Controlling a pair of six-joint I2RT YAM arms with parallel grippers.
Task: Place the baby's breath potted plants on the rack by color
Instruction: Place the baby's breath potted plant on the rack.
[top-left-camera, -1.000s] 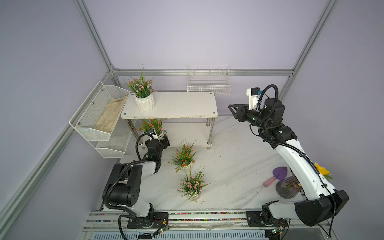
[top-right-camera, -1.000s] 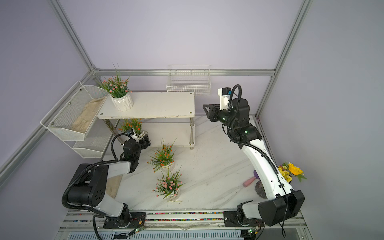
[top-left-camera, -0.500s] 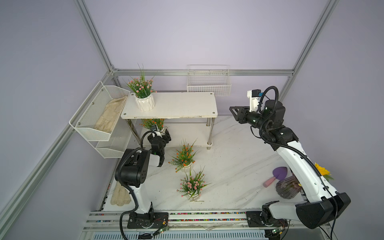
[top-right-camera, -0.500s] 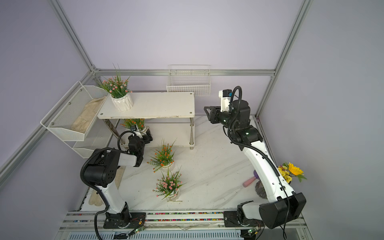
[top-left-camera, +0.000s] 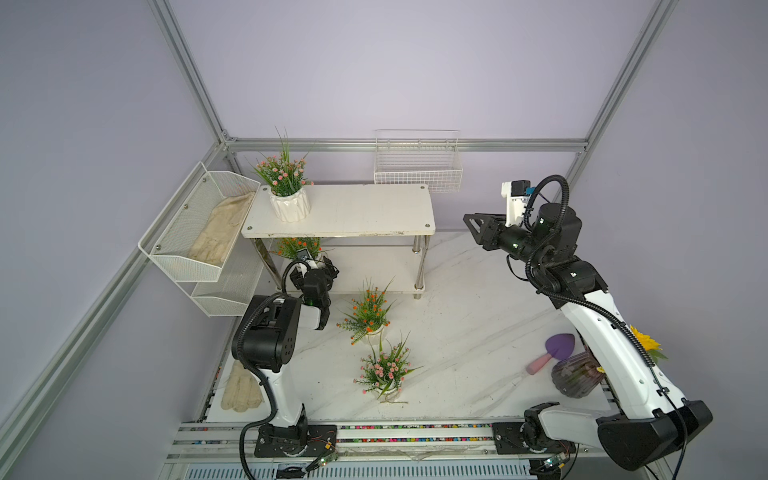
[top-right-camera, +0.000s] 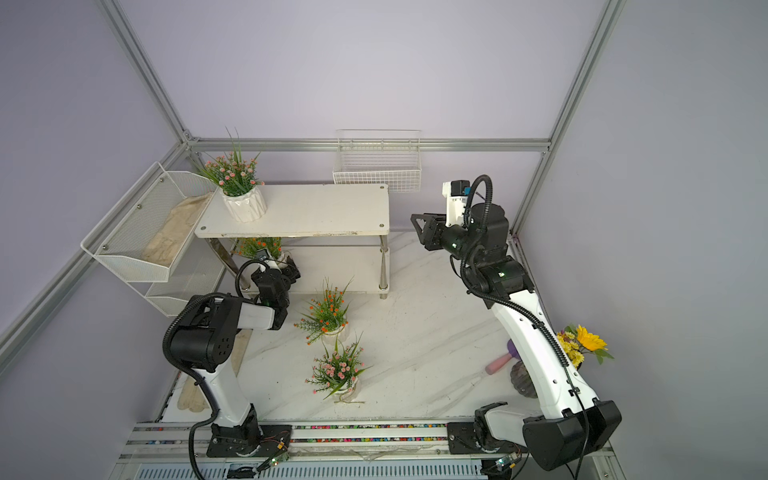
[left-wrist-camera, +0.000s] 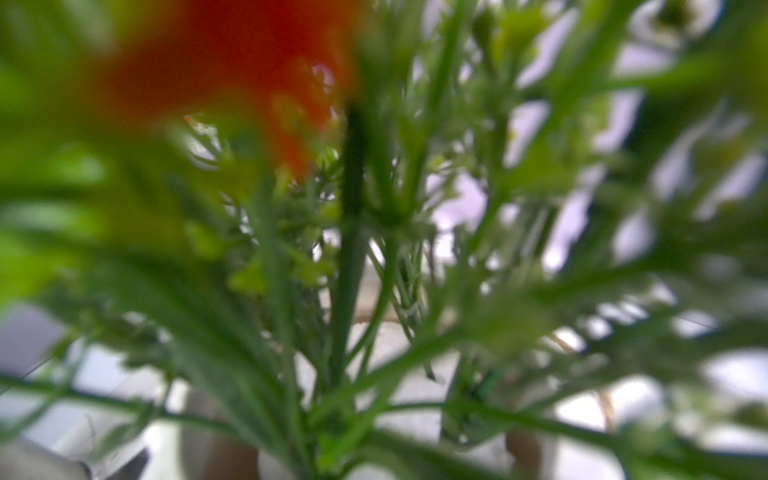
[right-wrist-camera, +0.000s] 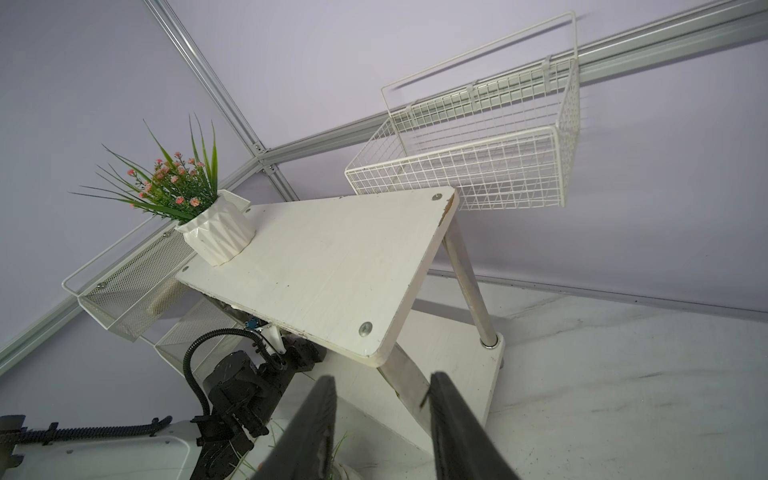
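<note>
Top views are both showing four baby's breath potted plants, two pink and two orange. One pink plant (top-left-camera: 286, 183) is standing at the far left corner of the rack's (top-left-camera: 365, 208) top board. One orange plant (top-left-camera: 297, 245) is sitting at the left end of the lower board, half hidden under the top board, and the left gripper (top-left-camera: 326, 266) is reaching in right against it. Left wrist view is filling with blurred green stems and an orange blossom, so whether those fingers are clamping the pot I cannot tell. The other orange plant (top-left-camera: 368, 309) is standing on the table (top-left-camera: 457, 332) just in front of the rack, and the other pink plant (top-left-camera: 384, 368) is standing just beside it, nearer the table's front edge. The right gripper (top-left-camera: 471, 226) is hovering off the rack's right end, its fingers (right-wrist-camera: 316, 415) standing apart with nothing between them.

Two mesh bins are hanging on the left wall: the upper bin (top-left-camera: 178, 249) is holding one beige glove (top-left-camera: 220, 232), and the lower bin (top-left-camera: 224, 297) is hanging beneath it. One wire basket (top-left-camera: 417, 174) is hanging on the rear wall behind the rack's far right corner. One dark purple vase (top-left-camera: 575, 376) at the table's right edge is holding yellow sunflowers (top-left-camera: 644, 343), with one trowel (top-left-camera: 552, 353) lying just beside it. A second glove (top-left-camera: 243, 388) is lying at the table's front left corner.
</note>
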